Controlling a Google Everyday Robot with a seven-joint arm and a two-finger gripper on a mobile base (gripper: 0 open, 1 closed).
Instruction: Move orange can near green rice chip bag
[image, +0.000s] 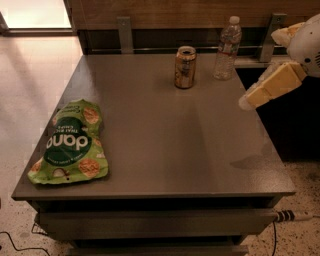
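Observation:
The orange can (185, 67) stands upright at the far middle of the grey table (165, 150), its silver top showing a dark opening. The green rice chip bag (71, 142) lies flat at the near left corner, far from the can. My gripper (260, 69) hangs in the air at the right edge of the table, to the right of the can and apart from it. Its two pale yellow fingers (272, 85) are spread wide and hold nothing.
A clear plastic bottle (226, 48) stands just right of the can at the table's far edge. A wooden wall with metal brackets (125, 34) runs behind the table. A cable (292, 216) lies on the floor at the right front.

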